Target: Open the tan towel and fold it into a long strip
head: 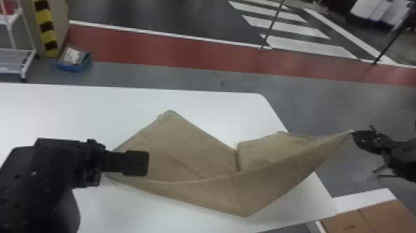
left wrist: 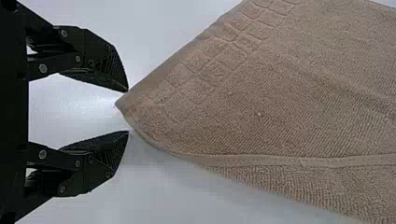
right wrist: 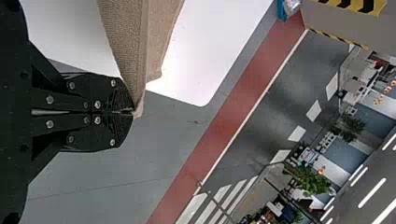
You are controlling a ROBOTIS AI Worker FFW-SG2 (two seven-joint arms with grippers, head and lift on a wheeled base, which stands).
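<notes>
Left arm [head: 40, 186] nearest, dark and bulky, coming in low on the left side over the table [head: 62, 108]. Its left hand [head: 145, 163] sits above the left end of the tan towel [head: 192, 148]. In the left wrist view, the left hand [left wrist: 127, 111] stands part open, fingers apart, nothing gripped; a towel corner points in at the gap between the tips. Contact with the fingers: cannot tell.

Right hand [head: 353, 133] out past the table's right edge, closed on another corner of the towel. Right wrist view shows the fingers pressed together at the tips, cloth pinched there and slanting away toward the table.

Towel partly spread, not flat. Left and middle portions lie on the white tabletop; right portion rises off it as a taut, narrowing slope to the right hand. A hem runs lengthwise across the cloth, with a notch in the far edge near the middle. Woven squares band one edge at the left-hand corner.

Beyond: blue bin [head: 71, 66] on the grey floor [head: 185, 74], near a striped pillar [head: 60, 28]. Brown boxes [head: 380, 217] at near right.
</notes>
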